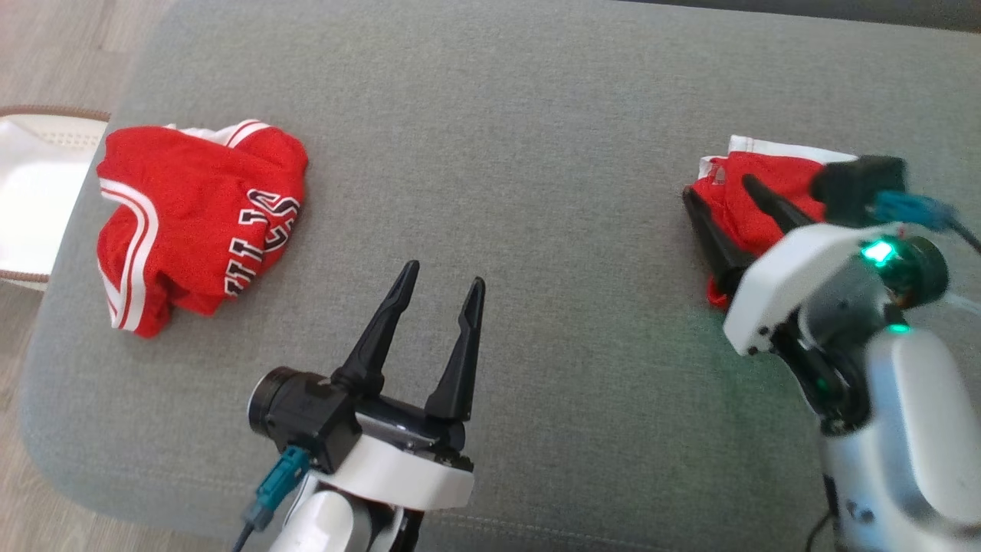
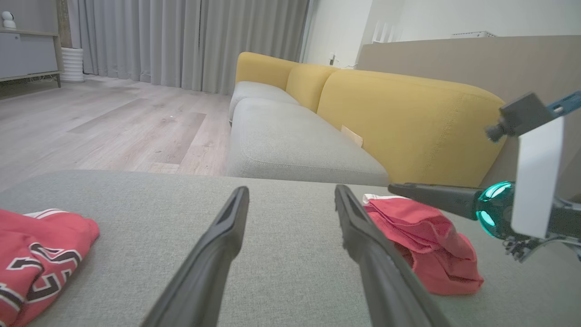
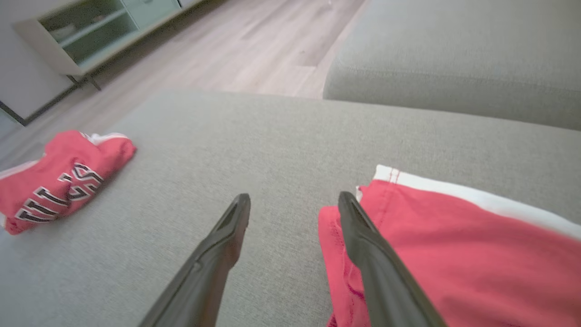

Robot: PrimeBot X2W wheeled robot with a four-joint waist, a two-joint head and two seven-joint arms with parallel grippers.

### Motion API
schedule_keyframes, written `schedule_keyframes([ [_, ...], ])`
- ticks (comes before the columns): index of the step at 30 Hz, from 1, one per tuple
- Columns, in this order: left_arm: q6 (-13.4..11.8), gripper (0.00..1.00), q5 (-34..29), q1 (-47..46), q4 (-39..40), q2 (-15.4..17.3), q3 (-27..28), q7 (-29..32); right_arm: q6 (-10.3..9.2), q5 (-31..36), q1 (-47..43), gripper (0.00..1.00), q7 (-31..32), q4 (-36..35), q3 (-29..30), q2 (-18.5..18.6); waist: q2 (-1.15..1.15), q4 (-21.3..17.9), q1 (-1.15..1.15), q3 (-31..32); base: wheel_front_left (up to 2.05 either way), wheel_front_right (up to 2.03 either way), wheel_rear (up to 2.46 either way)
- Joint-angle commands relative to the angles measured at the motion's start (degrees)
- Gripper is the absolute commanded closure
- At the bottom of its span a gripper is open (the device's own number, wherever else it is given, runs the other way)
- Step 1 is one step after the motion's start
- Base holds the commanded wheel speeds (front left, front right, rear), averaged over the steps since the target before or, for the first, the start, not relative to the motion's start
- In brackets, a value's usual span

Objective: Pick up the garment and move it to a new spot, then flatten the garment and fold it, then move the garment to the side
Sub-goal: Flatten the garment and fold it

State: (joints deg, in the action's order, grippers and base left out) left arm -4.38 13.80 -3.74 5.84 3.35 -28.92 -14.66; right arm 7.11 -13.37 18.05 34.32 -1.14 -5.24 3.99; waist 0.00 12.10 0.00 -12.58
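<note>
Garment [image 1: 747, 203]: red, folded, white band along far side; lies on right part of grey cushion [image 1: 536, 153]. Right claw [image 1: 716, 186] apart, one finger over cloth. Left claw [image 1: 446, 272] apart, empty. Crumpled lettered jersey [image 1: 191, 222] near left edge.

Folded garment [image 3: 454, 254]: red cloth, smooth, slight sheen. Cushion [image 1: 536, 153]: grey woven fabric, matt, slightly rough (weave plainly visible).

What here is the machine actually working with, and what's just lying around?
Part of the job:
- folded red garment
- right tool, open at its edge
- grey cushion it lies on

Just lying about:
- crumpled red jersey with lettering, perhaps next
- left tool, open, holding nothing
- white basket
- yellow sofa
</note>
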Motion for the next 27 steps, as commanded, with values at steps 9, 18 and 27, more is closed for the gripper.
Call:
schedule_keyframes([
  [9, -0.3, 0.00, -0.5, -0.1, 2.9, -0.4, 2.4, -0.3, 0.37, -10.4, -8.7, 1.00, 0.6, -13.1, 9.7, -0.7, 0.00, -2.1, 0.00, 0.9, 0.00, 0.00, 0.00],
  [18, 0.6, 0.00, -0.4, -0.5, 3.3, -0.5, 0.9, -0.3, 0.37, -15.4, -4.5, 1.00, 4.6, -6.0, 17.9, 2.2, 0.00, -0.9, 0.00, -0.6, 0.00, 0.00, 0.00],
  [27, 0.7, 0.00, 0.7, -0.9, 2.4, -0.5, 0.0, -0.3, 0.37, -15.5, -5.0, 1.00, 5.5, 6.2, 9.8, 1.5, 0.00, 1.5, 0.00, 0.5, 0.00, 0.00, 0.00],
])
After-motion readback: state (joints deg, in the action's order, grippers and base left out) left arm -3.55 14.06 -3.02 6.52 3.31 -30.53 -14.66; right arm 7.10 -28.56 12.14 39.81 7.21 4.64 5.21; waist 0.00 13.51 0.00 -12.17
